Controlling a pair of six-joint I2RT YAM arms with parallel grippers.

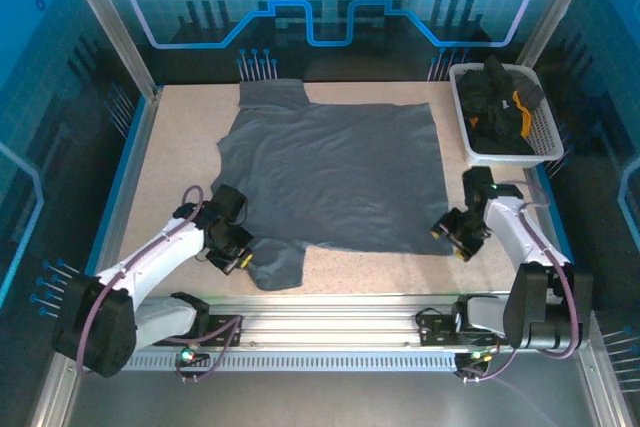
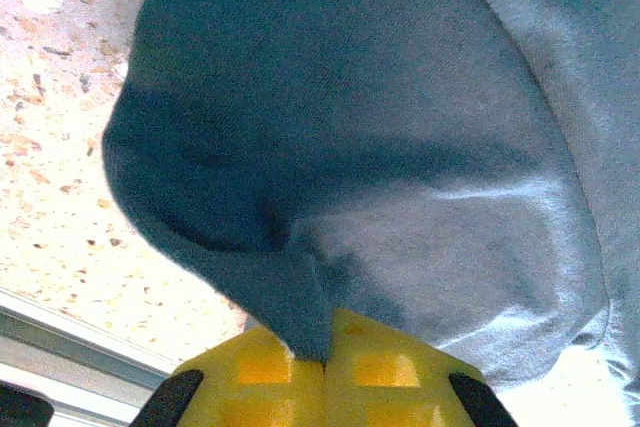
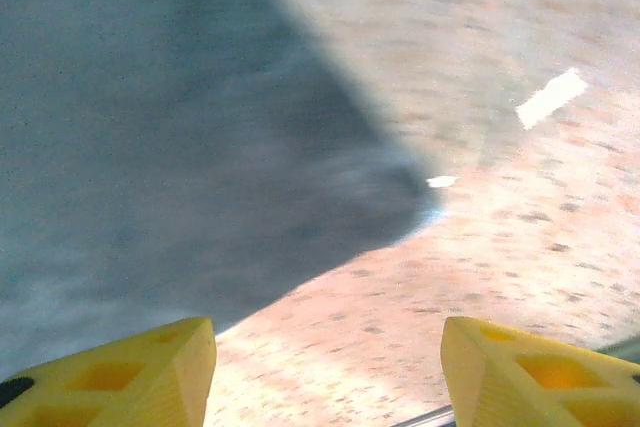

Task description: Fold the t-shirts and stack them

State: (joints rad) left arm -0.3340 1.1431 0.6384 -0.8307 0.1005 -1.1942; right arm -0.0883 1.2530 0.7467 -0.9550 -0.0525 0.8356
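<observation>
A slate-grey t-shirt (image 1: pixel 335 172) lies spread flat on the speckled table, one sleeve at the back left and one at the near left. My left gripper (image 1: pixel 236 259) is at the near-left sleeve, and in the left wrist view its yellow jaws (image 2: pixel 327 357) are shut on a pinch of the grey sleeve cloth (image 2: pixel 300 307). At the shirt's near-right corner (image 3: pixel 400 197) my right gripper (image 1: pixel 452 239) stands open just above the table, its yellow fingertips (image 3: pixel 150 367) apart with bare tabletop between them. Black t-shirts (image 1: pixel 497 102), one with an orange-yellow patch, lie bunched in the basket.
A white mesh basket (image 1: pixel 545 132) stands at the back right corner. Aluminium frame posts and blue walls ring the table, and a metal rail (image 1: pixel 330 317) runs along the near edge between the arm bases. Bare tabletop (image 1: pixel 180 147) lies left of the shirt.
</observation>
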